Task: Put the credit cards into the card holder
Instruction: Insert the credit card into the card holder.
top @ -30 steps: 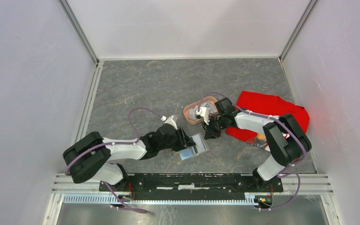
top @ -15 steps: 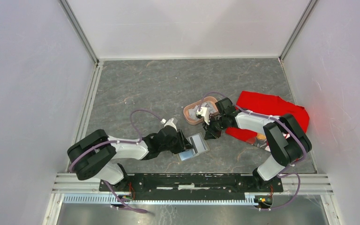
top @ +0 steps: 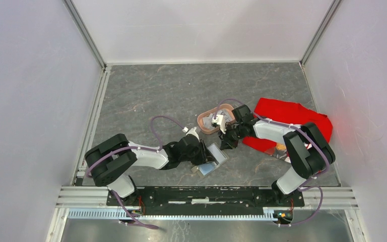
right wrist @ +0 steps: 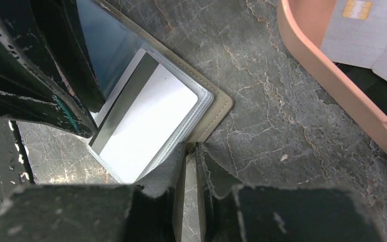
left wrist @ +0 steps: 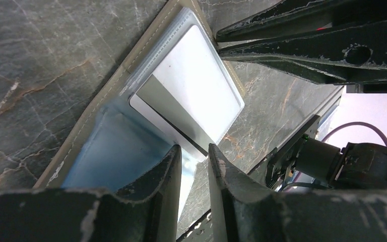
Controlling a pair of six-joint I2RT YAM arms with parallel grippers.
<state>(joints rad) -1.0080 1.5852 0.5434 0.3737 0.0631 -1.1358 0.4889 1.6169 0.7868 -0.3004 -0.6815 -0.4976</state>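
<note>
White walls (top: 201, 30) stand around a grey, stone-look table (top: 181, 85) with shiny metal rails (top: 93, 111) along its edges.

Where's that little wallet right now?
In the top view the wallet lies open on the table, near the front middle. It sits just in front of the pink tray and to the left of the red cloth.
</note>
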